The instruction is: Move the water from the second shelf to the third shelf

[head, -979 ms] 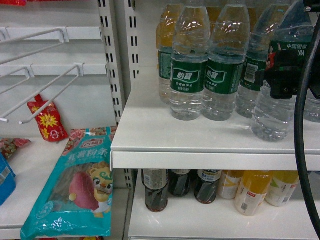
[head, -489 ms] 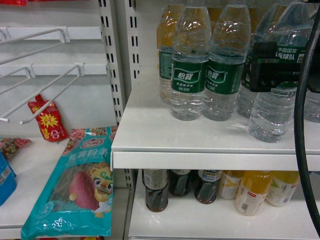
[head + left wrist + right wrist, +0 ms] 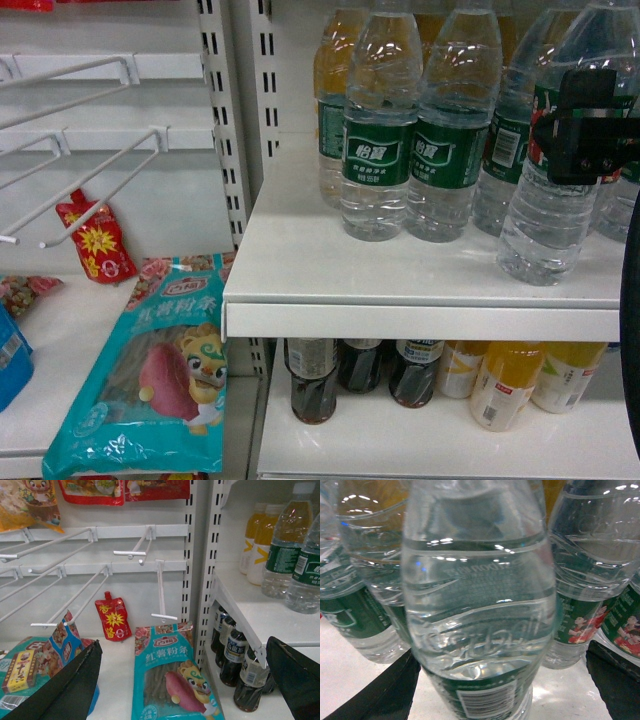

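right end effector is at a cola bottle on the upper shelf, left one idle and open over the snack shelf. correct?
Not cola. The right end effector is at a water bottle with a green label; the head view shows it, and the right wrist view shows clear ribbed plastic. The left end effector is open, as stated.

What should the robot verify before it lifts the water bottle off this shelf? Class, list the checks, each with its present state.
1. Water bottle centred between right gripper fingers: ok.
2. Jaws closed on it: not ok, open.
3. Bottle upright on its shelf: ok.
4. Room from neighbouring bottles: not ok, crowded on both sides.
5. Left gripper out of the way: ok, open, holding nothing.
6. Bare space on lower shelf: ok, front strip.
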Available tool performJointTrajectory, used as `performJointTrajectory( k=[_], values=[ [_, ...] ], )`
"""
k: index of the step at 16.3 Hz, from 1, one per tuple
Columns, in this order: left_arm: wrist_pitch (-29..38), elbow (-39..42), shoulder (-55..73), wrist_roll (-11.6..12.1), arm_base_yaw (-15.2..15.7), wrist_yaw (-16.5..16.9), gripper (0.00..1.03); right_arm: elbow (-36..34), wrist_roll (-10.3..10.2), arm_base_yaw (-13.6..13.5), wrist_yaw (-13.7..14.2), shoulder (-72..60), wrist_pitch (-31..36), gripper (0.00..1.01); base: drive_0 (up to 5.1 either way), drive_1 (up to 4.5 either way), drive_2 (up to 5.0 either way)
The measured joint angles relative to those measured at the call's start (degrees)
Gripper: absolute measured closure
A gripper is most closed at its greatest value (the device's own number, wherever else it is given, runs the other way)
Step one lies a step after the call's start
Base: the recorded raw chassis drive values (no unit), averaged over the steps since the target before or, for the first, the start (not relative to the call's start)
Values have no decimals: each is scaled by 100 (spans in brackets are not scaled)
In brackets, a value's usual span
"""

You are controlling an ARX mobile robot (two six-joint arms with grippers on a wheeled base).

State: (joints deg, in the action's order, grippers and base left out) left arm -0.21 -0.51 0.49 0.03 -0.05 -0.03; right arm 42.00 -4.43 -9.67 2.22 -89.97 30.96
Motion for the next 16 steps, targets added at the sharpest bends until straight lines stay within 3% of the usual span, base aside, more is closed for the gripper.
performJointTrajectory(
  k=[8, 12, 15, 16],
  values=[
    [0, 0, 0, 0, 0, 0, 5, -660, -160, -7, -251, 866, 61, 3, 0, 0, 0],
    [0, 0, 0, 0, 0, 0, 5, -1167, -203, -48, -142, 1685, -166, 3, 0, 0, 0],
    [0, 0, 0, 0, 0, 0, 5, -1445, -369, -50, -63, 2623, -496, 3, 0, 0, 0],
    [0, 0, 0, 0, 0, 0, 5, -1537, -350, -63, 72, 2872, -413, 4, 0, 0, 0]
  ],
)
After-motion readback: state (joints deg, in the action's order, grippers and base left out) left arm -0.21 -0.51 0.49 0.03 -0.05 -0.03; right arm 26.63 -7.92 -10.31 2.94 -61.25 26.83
